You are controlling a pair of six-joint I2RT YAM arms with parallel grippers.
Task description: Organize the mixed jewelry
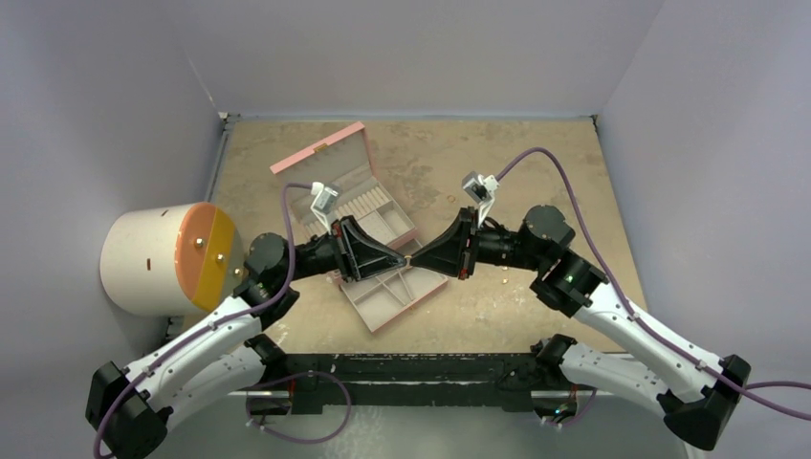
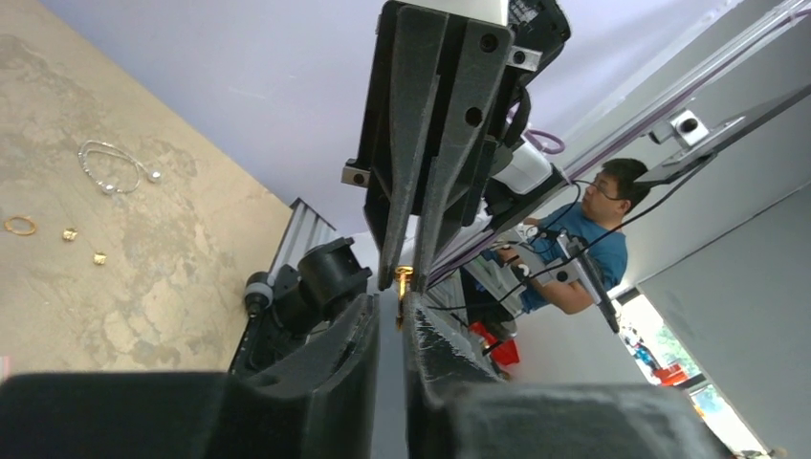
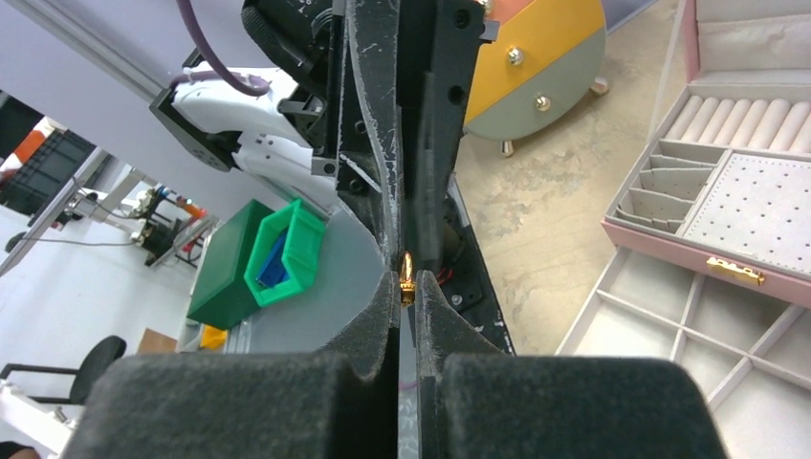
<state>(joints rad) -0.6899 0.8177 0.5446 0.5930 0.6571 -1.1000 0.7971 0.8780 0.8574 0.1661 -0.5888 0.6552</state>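
1. Overhead, the left gripper (image 1: 401, 259) and the right gripper (image 1: 419, 259) met tip to tip above the open pink box (image 1: 379, 308), clear of the table (image 1: 536, 182).
2. A small gold piece (image 3: 406, 283) sat between the two sets of tips, in the air over the box's front compartments.
3. The right gripper's jaws were pressed in on that piece, pinching it at their very tips, as its own wrist view showed.
4. The left gripper's jaws stood only narrowly parted, with the lower end of the piece in the gap; whether either pad touched it could not be told.
5. More jewelry lay loose on the table in the left wrist view: a silvery chain (image 2: 115, 164), a gold ring (image 2: 19, 226) and two gold bits (image 2: 70, 234), all apart from one another.
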